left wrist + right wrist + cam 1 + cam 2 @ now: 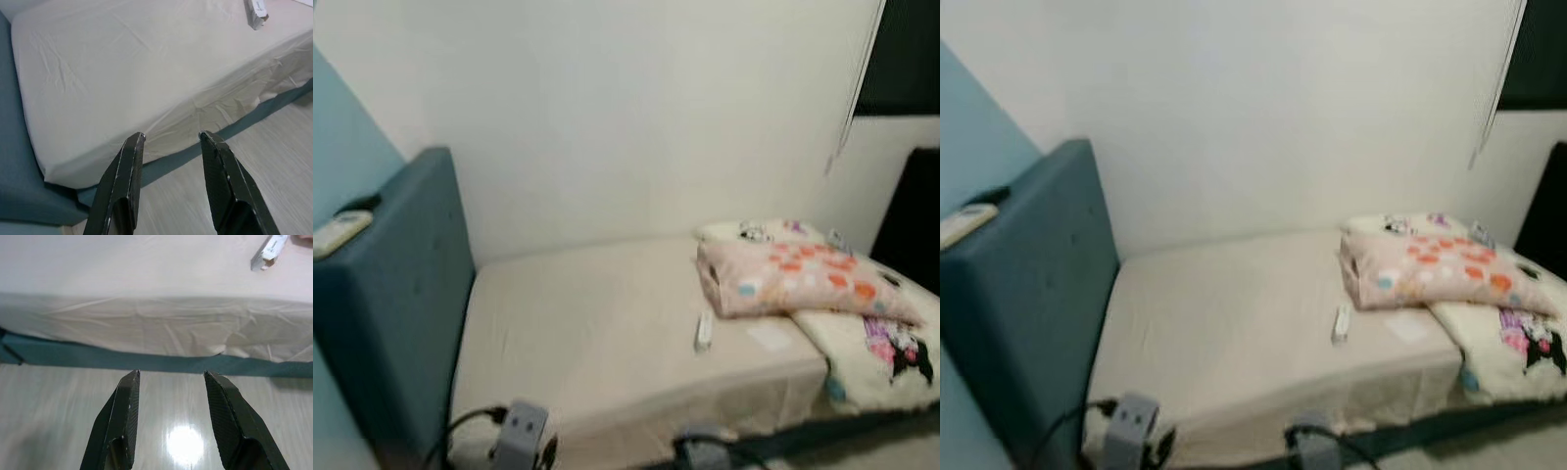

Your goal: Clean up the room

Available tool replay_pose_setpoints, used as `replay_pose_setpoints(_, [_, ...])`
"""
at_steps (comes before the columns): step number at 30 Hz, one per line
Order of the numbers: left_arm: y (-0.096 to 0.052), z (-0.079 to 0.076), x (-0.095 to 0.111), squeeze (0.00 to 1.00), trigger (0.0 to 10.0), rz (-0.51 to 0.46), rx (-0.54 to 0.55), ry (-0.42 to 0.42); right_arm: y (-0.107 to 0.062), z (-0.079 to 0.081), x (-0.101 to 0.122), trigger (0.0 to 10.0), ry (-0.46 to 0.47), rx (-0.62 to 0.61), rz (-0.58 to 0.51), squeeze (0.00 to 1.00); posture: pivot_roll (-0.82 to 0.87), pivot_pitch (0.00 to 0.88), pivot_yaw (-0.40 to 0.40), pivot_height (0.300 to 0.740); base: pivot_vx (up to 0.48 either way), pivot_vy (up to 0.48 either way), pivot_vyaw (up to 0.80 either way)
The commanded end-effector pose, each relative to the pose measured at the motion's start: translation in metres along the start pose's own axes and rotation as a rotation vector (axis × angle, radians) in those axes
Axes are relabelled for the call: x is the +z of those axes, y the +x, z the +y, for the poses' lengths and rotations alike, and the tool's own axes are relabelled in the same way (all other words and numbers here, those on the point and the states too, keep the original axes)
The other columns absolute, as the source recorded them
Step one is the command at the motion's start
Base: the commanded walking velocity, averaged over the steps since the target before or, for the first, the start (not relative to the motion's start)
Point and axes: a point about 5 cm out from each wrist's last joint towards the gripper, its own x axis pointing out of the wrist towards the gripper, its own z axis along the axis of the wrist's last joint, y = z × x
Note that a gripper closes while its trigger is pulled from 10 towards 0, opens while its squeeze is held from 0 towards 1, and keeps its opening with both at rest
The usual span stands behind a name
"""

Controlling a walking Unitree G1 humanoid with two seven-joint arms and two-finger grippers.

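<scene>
Ahead, a bed (597, 333) with a cream sheet stands against the white wall, its teal headboard (396, 304) on the left. On the sheet, just beside a folded pink blanket (793, 279) with orange spots, lies a small white cardboard box with a torn end. A cartoon-print quilt (876, 357) spreads under the blanket and off the bed's right edge. A pale remote-like item (337, 233) rests on top of the headboard. Both hands hover low over the pale floor before the bed: left hand (171, 139) open and empty, right hand (171, 377) likewise.
</scene>
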Motion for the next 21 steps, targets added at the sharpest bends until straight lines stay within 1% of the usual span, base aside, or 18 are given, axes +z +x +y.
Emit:
replay_pose_setpoints(1, [0.0002,-0.0046,-0.0014,0.00,10.0,0.006,-0.014,-0.008,-0.0014,-0.0059,-0.0050,10.0,-0.002,-0.018,0.017,0.00,0.00,0.053,0.006,0.740,0.289,0.000,0.00])
replay_pose_setpoints(16, [0.0025,-0.0061,0.0001,0.00,10.0,0.002,-0.024,-0.008,-0.0008,-0.0064,-0.0036,10.0,0.004,-0.025,0.013,0.00,0.00,0.056,0.010,0.740,0.280,0.000,0.00])
replay_pose_setpoints(21, [0.0030,-0.0063,0.0010,0.00,10.0,-0.002,-0.023,-0.009,-0.0004,-0.0066,-0.0026,10.0,-0.006,-0.025,0.010,0.00,0.00,0.055,0.009,0.740,0.272,0.000,0.00])
